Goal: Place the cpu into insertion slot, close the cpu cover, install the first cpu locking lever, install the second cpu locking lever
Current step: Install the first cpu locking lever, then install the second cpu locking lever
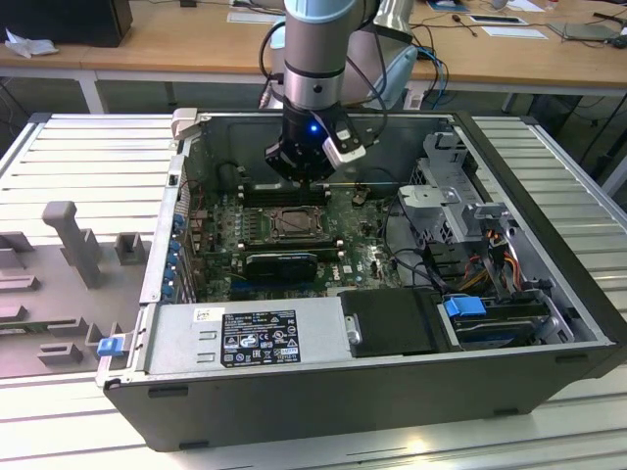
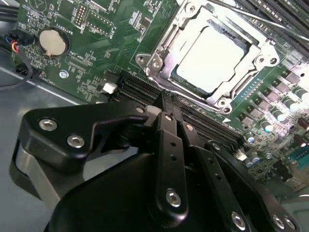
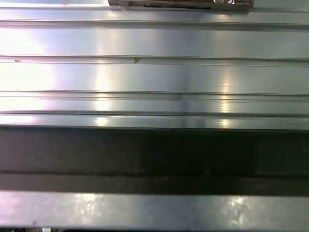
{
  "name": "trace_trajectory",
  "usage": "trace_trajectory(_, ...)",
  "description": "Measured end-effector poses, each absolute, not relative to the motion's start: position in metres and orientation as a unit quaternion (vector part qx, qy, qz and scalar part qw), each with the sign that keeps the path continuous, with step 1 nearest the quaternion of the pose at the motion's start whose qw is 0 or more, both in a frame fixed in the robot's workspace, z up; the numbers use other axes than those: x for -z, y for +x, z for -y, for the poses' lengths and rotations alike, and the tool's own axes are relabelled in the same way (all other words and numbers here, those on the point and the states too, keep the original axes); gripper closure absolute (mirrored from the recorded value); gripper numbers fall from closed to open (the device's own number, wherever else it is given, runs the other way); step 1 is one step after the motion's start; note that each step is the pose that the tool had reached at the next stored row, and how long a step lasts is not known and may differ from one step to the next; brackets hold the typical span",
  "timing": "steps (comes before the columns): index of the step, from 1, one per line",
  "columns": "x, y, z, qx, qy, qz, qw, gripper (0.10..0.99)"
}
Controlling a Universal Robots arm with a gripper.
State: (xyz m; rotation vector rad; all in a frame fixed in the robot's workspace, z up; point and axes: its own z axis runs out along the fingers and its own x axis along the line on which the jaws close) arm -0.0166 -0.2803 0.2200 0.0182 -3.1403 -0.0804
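A: At the upper right of the second wrist view, the cpu lies flat in the insertion slot, its pale face showing through the window of the cpu cover, which looks folded down over it.

B: And the end effector?

A: Lower centre of that frame, fingers pressed together with nothing between them, tips just beside the slot's near edge, above the black memory slots. Whether they touch anything I cannot tell.

B: Are the levers latched?

A: Thin silvery rods run along the far side of the cover; latched or not, I cannot tell.

B: Wider out?

A: Centre of the exterior view, the slot sits on the green board inside the open computer case, with the end effector just above its far edge. The case rests on a ribbed metal desk.

B: What could go wrong?

A: My judgement: the closed tips are close to the memory slots. A sideways push could scrape them, or slip off a springy lever and let it snap back.
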Motion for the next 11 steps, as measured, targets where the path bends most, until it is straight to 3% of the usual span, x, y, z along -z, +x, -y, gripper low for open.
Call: trace_trajectory(11, -0.2214, -0.0166, 0.2861, 0.026, 0.006, 1.0, 0.0, 0.98)
